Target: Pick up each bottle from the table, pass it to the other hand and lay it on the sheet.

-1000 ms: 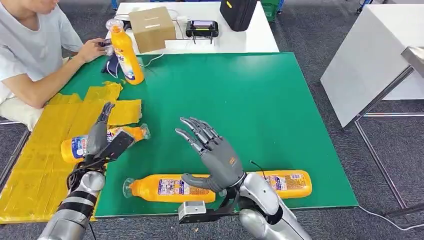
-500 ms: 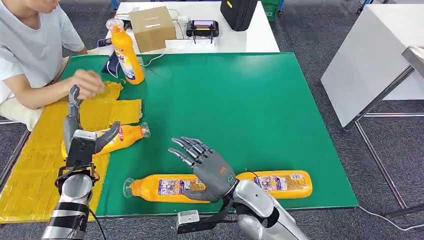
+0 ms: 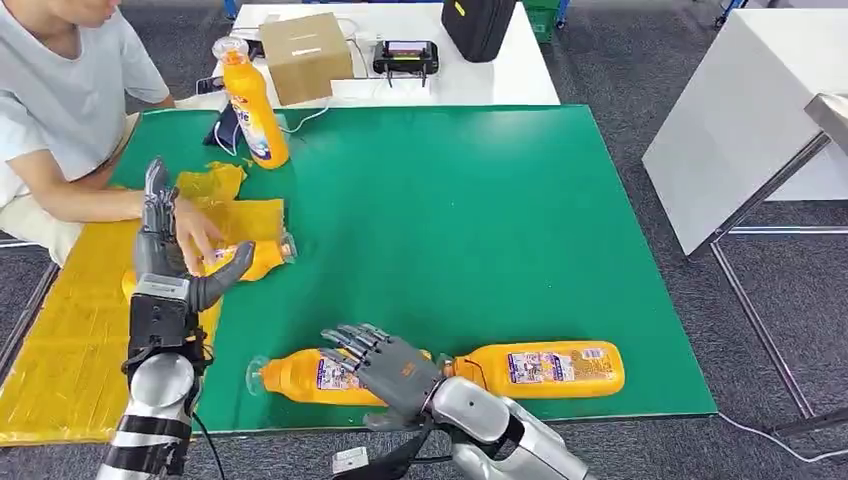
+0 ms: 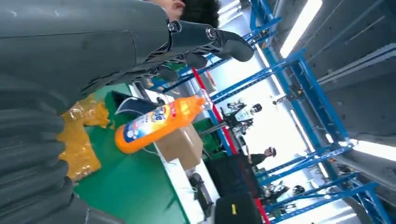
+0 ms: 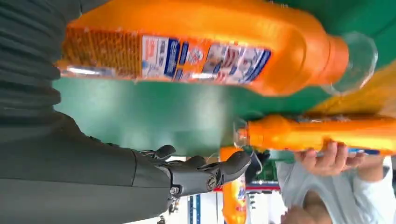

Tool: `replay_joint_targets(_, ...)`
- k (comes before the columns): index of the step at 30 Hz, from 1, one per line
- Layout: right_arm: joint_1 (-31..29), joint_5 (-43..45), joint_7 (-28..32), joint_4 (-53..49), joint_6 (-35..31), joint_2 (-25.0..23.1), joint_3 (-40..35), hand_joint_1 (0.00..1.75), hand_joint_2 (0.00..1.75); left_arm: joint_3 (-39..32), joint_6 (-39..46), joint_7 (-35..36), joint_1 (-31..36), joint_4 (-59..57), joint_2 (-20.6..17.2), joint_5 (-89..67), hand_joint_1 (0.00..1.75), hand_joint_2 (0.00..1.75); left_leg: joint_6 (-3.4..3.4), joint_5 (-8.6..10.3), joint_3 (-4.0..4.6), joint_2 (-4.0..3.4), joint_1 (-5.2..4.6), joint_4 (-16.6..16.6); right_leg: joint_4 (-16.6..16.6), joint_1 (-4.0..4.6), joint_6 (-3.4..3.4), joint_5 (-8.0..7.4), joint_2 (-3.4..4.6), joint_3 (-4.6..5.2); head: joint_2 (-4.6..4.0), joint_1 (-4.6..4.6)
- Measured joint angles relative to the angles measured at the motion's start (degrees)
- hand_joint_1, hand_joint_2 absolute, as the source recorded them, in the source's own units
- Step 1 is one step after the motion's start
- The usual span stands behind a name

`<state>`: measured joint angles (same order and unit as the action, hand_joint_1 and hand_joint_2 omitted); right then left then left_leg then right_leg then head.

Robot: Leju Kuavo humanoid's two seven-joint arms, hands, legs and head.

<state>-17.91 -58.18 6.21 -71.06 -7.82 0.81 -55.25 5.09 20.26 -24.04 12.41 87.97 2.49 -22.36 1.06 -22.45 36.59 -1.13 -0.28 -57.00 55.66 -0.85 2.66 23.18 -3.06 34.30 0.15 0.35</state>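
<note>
Cardboard box (image 3: pixel 304 56), black case (image 3: pixel 476 25) on white table (image 3: pixel 510 78); seated person (image 3: pixel 55 95).

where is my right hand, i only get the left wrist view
observer: your right hand is low over the near bottle, which lies at the green table's front edge. Its fingers are apart, not closed on it.
operator: any other bottle close by
observer: yes, a second bottle lies along the same edge, on the right hand's right.
operator: and the one on the sheet
observer: a person's hand grips the sheet bottle at the edge of the yellow sheet. Your left hand is raised beside it, holding nothing.
</note>
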Motion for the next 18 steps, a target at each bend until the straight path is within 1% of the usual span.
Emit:
replay_joint_targets(5,-0.88,-3.06,-2.58,2.32,-2.01,-0.59,-1.14,0.00,1.75,0.11,0.13,0.00,-0.32,0.31,0.26,0.74,0.00,1.75,0.00,0.00,0.00,-0.01,0.01,0.00,0.00,0.00,-0.01,0.00,0.00,0.01,0.00,-0.02)
replay_joint_targets(18,-1.19,-3.35,-2.76,4.48,-2.25,-1.12,-1.80,0.00,1.75,0.11,0.13,0.00,-0.55,0.33,0.39,0.81,0.00,1.75,0.00,0.00,0.00,0.00,0.00,0.00,0.00,0.00,0.00,0.00,0.00,0.00,0.00,-0.02)
